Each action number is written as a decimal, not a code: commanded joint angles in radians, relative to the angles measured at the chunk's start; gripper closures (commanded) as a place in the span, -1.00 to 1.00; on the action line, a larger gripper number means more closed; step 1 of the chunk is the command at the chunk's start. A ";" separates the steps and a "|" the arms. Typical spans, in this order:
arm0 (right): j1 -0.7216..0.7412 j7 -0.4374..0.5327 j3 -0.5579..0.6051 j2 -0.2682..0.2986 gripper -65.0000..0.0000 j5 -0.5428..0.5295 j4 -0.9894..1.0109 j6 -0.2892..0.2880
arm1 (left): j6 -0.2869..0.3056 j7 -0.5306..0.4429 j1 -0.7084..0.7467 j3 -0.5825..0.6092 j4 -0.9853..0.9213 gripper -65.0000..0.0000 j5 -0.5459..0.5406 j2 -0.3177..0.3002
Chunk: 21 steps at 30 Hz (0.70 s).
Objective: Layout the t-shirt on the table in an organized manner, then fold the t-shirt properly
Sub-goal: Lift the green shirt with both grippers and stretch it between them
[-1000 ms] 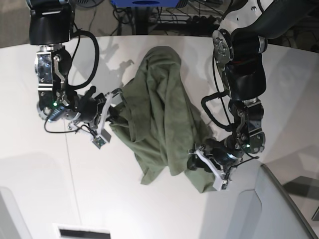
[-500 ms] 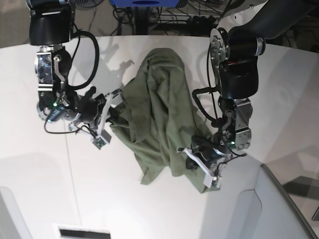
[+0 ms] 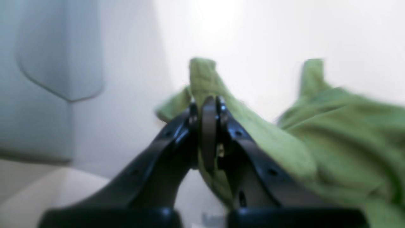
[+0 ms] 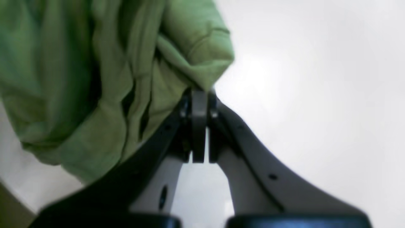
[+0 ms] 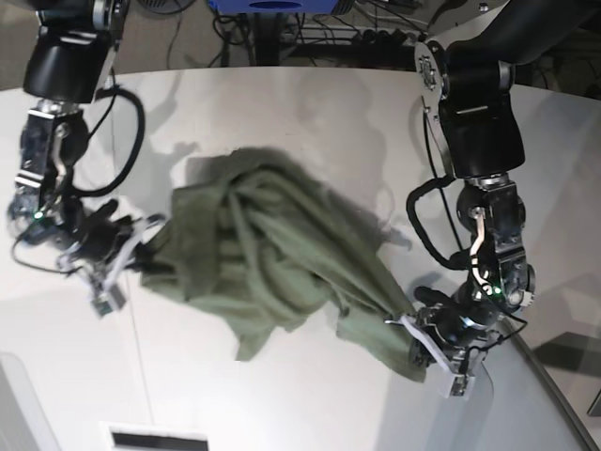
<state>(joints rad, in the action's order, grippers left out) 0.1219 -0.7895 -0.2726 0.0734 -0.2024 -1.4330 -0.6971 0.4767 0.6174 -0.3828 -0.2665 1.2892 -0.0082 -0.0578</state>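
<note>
Both tools clamped on the olive-green t-shirt (image 5: 272,254): left tool (image 5: 427,349) pinching a near corner, right tool (image 5: 131,252) biting an edge on the opposite side. Shirt bunched and rumpled between them, sagging onto the white worktop (image 5: 310,113). Long axis running diagonally from one tool to the other. Probably needs pulling apart along that line to flatten out.

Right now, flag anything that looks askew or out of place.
The t-shirt is bunched and twisted, stretched diagonally across the table between the shut left gripper and right gripper. No sleeve or hem lies flat.
</note>
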 commanded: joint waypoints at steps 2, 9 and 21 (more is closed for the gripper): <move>0.055 0.022 -0.021 0.042 1.00 -0.013 -0.021 -0.001 | 0.000 -0.008 -0.045 0.000 0.023 1.00 -0.014 -0.009; 0.190 0.022 -0.027 0.145 1.00 -0.013 -0.018 -0.001 | 0.000 -0.009 -0.135 0.000 0.023 1.00 -0.005 -0.038; 0.147 -0.158 -0.202 0.196 1.00 -0.016 -0.214 0.106 | 0.000 0.020 0.091 -0.060 0.307 1.00 -0.013 -0.043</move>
<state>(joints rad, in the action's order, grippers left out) 0.2584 -0.9531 -0.4774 0.2615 -0.2073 -1.6360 -0.5850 0.4774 0.6540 -0.2668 -0.3267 1.5841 -0.0158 -0.0956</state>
